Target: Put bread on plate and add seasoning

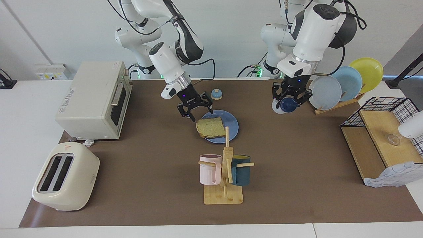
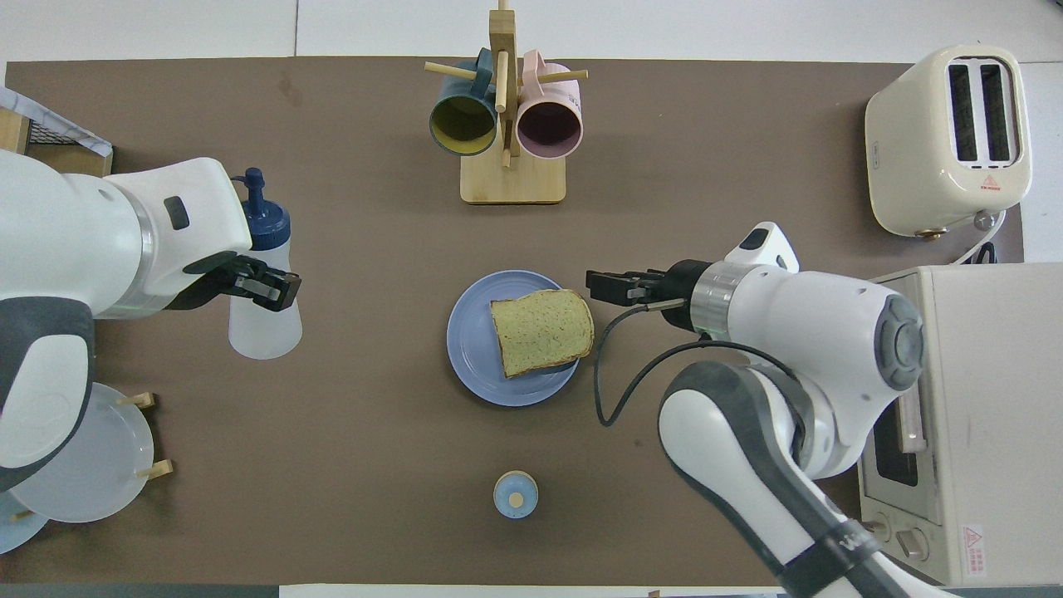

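Lab bench staged as a mock kitchen. Two Franka arms (image 1: 172, 62) stood at a table (image 1: 138, 185) w/ brown mat before a bare white wall w/ cabling. Props incl. toaster (image 1: 66, 181), mini oven (image 1: 94, 99), mug tree (image 1: 226, 165), plate rack (image 1: 340, 104), wire shelf (image 1: 383, 132).

Two robot arms were counted, each ending in one gripper: the left gripper (image 1: 291, 99) and the right gripper (image 1: 195, 109). One slice of bread (image 1: 211, 127) was seen, on one blue plate (image 1: 231, 125). One seasoning bottle (image 2: 264, 286) was noted. Three further plates were counted standing in one rack (image 1: 337, 105): a grey-blue plate (image 1: 325, 93), a light-blue plate (image 1: 348, 81) and a yellow plate (image 1: 368, 71). Two mugs were counted on one wooden mug tree (image 1: 226, 172): a pink mug (image 1: 210, 169) and a teal mug (image 1: 241, 170). One bell (image 1: 216, 94), one toaster (image 1: 66, 177), one toaster oven (image 1: 94, 99) and one wire basket (image 1: 401, 107) were also counted.
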Motion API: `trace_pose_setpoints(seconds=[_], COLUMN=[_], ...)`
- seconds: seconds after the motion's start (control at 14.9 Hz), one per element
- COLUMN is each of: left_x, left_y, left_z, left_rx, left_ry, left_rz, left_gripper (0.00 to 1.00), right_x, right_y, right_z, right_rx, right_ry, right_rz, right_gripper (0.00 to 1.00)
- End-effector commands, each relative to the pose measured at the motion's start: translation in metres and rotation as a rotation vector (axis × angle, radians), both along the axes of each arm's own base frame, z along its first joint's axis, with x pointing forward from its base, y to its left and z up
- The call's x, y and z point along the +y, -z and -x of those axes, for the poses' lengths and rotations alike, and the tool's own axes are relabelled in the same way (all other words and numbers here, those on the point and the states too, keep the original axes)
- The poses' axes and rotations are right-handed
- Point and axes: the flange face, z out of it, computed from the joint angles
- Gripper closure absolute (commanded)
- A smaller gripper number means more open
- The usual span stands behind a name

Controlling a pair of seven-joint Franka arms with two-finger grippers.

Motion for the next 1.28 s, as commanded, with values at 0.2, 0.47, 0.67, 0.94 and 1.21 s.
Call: trace_pose_setpoints(seconds=[0.2, 0.47, 0.67, 0.94, 1.21], left_x=[-0.001, -0.016, -0.034, -0.056, -0.069], left_y=[-0.021, -0.03, -0.034, -0.037, -0.037], left_z=[0.043, 0.066, 0.086, 0.108, 0.121], left_rx=[0.079, 0.106, 0.133, 0.156, 0.17], left_ry=[0.236, 0.37, 0.443, 0.532, 0.636], left_rz=[-0.016, -0.019, -0.029, -0.038, -0.033], left_gripper=[0.53, 0.53, 0.53, 0.53, 0.54], right_x=[-0.062, -0.117, -0.142, -0.176, -0.236], right_y=[-0.054, -0.119, -0.146, -0.161, -0.162], right_z=[-0.016, -0.022, -0.018, -0.015, -0.011], right_rx=[0.084, 0.192, 0.237, 0.235, 0.256], right_ry=[-0.162, -0.186, -0.187, -0.168, -0.056], right_rz=[0.228, 0.352, 0.388, 0.423, 0.406], right_gripper=[0.0, 0.0, 0.0, 0.0, 0.0])
